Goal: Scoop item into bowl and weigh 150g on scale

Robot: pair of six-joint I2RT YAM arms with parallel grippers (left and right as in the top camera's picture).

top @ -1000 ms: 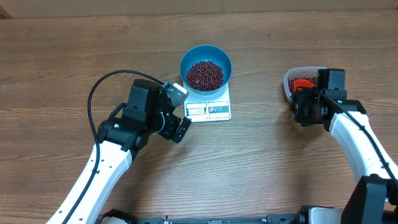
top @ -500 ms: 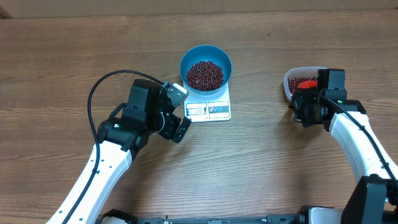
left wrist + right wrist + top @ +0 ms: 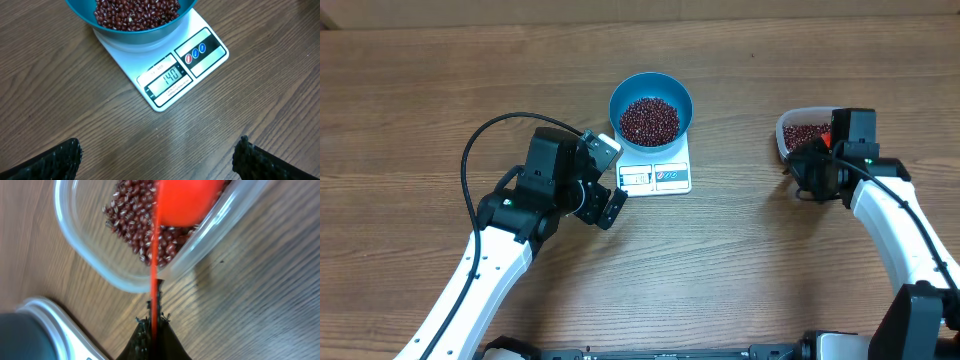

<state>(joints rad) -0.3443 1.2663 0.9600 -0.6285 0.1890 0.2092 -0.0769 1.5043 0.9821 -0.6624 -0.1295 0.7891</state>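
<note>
The blue bowl (image 3: 651, 92) stands on the white scale (image 3: 656, 178) and holds a heap of red-brown beans (image 3: 650, 120). In the left wrist view the scale (image 3: 195, 65) shows 140 on its display, under the bowl (image 3: 135, 35). My left gripper (image 3: 610, 180) (image 3: 159, 150) is open over bare wood just in front of the scale. My right gripper (image 3: 812, 168) (image 3: 154, 322) is shut on the thin handle of a red scoop (image 3: 187, 200), whose cup sits in a clear tub (image 3: 100, 265) over more beans (image 3: 132, 220).
The clear tub (image 3: 785, 135) sits at the right of the table, a hand's width from the scale. A corner of the scale (image 3: 55, 320) and the bowl (image 3: 17, 337) show at the lower left of the right wrist view.
My right gripper has closed on the scoop's handle and shifted slightly; less of the red scoop shows from above. The left arm, bowl and scale have not moved.
</note>
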